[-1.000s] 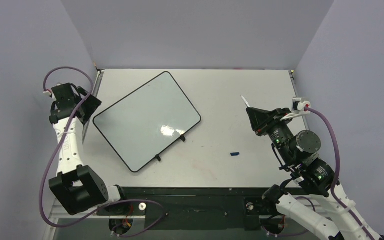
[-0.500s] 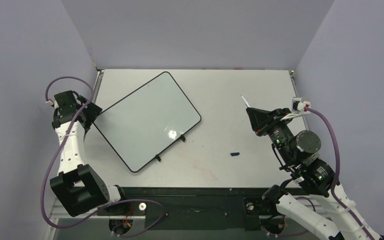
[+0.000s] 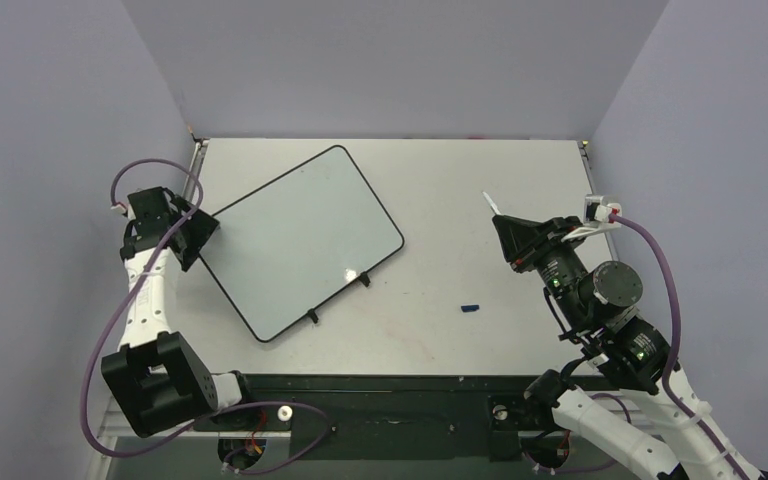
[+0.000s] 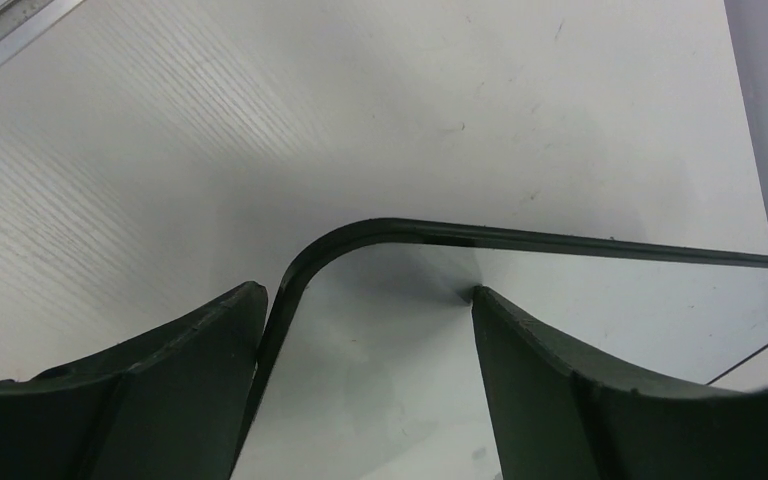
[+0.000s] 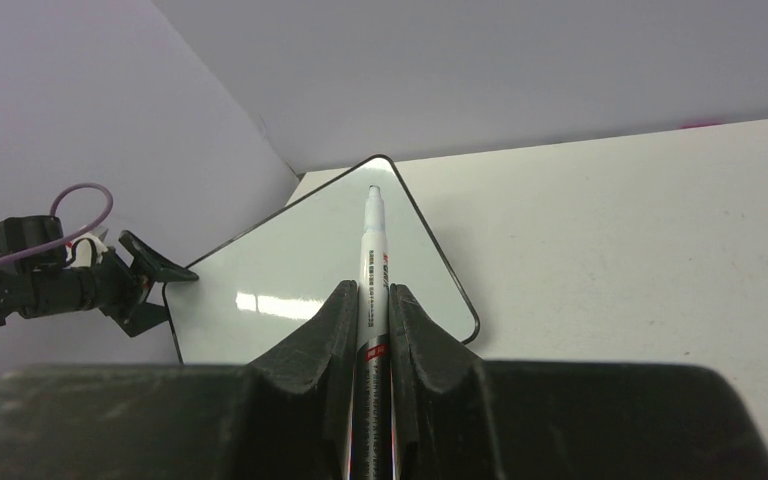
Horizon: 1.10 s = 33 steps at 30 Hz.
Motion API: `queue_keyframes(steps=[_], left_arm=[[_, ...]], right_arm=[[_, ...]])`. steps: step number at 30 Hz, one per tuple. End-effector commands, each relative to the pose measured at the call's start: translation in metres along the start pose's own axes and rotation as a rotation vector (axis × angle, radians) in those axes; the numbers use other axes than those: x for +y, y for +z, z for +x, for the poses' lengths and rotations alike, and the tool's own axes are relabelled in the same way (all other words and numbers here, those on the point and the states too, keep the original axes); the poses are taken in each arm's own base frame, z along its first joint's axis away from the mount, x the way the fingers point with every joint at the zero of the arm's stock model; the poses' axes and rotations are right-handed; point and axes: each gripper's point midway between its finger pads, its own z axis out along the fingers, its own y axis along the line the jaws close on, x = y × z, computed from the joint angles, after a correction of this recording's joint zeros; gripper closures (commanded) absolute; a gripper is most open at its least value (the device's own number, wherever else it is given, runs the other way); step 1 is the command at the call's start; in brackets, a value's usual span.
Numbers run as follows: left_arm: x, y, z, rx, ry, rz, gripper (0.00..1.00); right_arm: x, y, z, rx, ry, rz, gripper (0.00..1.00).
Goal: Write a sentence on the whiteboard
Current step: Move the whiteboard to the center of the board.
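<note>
Whiteboard [image 3: 300, 240] lies skewed on desk [image 3: 480, 180], blank, nothing written yet. L hand [image 4: 367, 292] spread wide astride board's left corner, prob to steady it. R hand [image 5: 372, 292], well right of board, clamps uncapped marker [image 5: 371, 240], tip aimed boardward; blue cap [image 3: 471, 307] between them

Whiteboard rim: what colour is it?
Black. The whiteboard rim shows best in the left wrist view, curving between the fingers.

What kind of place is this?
Probably a robot test booth: plain purple walls close in one white table, a left arm and right arm are bolted at its near edge, with a whiteboard and marker.
</note>
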Motion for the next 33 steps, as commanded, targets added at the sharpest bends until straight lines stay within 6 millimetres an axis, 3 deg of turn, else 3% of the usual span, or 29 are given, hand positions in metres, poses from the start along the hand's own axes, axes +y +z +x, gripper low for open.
queue_keyframes(steps=[1,9,15,25,29,33], left_arm=[[-0.022,-0.013,0.017,0.013,0.017,0.067,0.29],[-0.044,-0.029,0.048,0.040,0.033,0.130,0.33],[-0.042,-0.028,0.073,0.069,0.037,0.138,0.38],[-0.046,-0.024,0.150,0.177,0.092,0.180,0.43],[-0.033,-0.031,0.161,0.199,0.129,0.160,0.43],[-0.022,-0.044,0.155,0.175,0.179,0.151,0.41]], right_arm=[[0.001,0.000,-0.003,-0.013,0.001,-0.006,1.00],[-0.001,-0.002,-0.003,-0.018,0.007,-0.003,1.00],[0.000,-0.003,-0.003,-0.019,0.013,-0.005,1.00],[-0.001,-0.002,-0.001,-0.013,0.016,0.001,1.00],[-0.003,-0.003,-0.001,-0.015,0.012,0.008,1.00],[-0.004,-0.002,0.000,-0.012,0.010,0.012,1.00]])
